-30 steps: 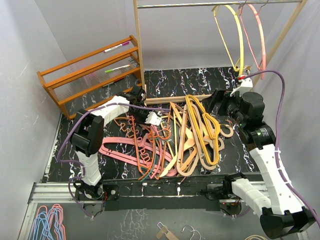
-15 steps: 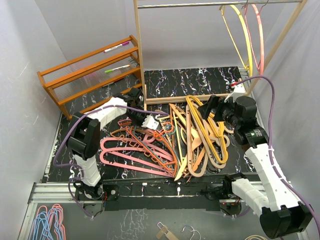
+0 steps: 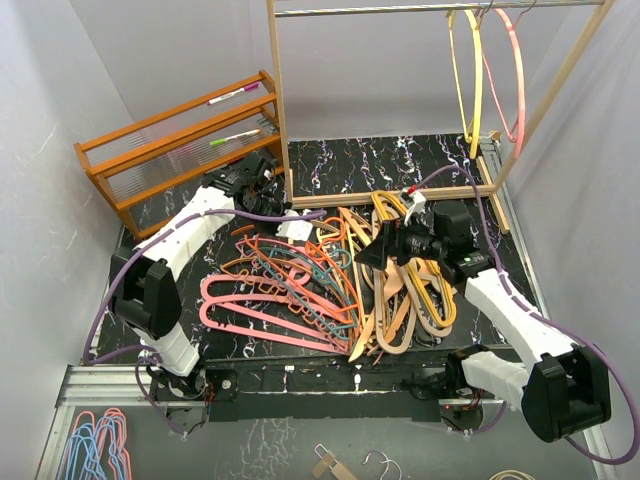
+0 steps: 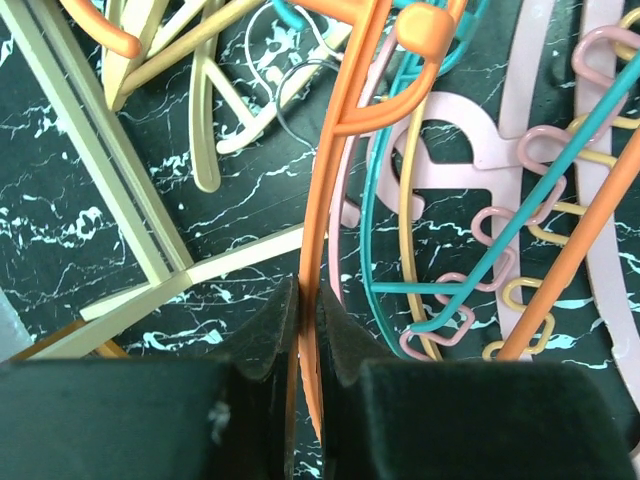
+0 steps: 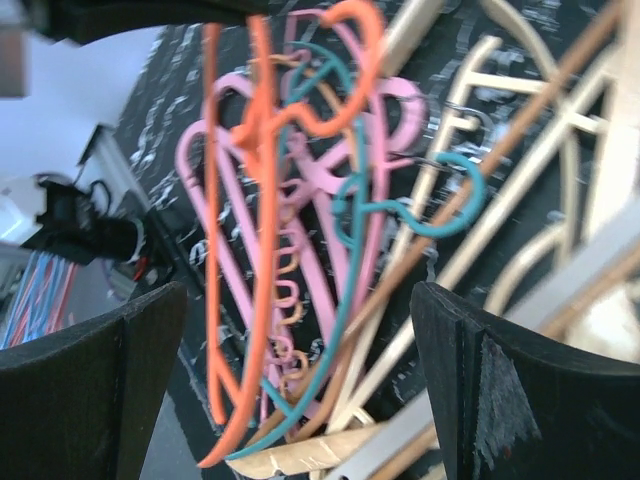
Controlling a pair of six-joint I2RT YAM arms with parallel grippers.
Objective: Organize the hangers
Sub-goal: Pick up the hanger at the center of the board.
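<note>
Left pincer (image 4: 300,300) is pressed together on the thin bar of an orange hanger (image 4: 325,200); the bar is pinched right at the fingertips. The hanger runs away ahead of the jaws, and its hook end is in plain view on top of the pile of hangers (image 3: 330,290) on the table.

Just right of the jaws, a teal hanger (image 4: 410,287) and a pink wavy hanger (image 4: 445,165) are laid against and across the orange one. The base bar of the pale wooden frame (image 4: 100,170) sits just left of the jaws.

Right pincer (image 5: 300,380) is spread wide and nothing is held. It hangs above the pile, with orange, pink and teal hangers seen between its fingers.

Risks, as judged:
- If the orange hanger is lifted, the teal and pink ones are likely dragged up too, since they are interlocked near the hook.
- The grip is narrow and at the tips, so the bar can be twisted or slipped out under that extra load.
- The frame base may be snagged on a leftward pull.
- The pile can be shoved by the open right fingers if they are lowered blind.
</note>
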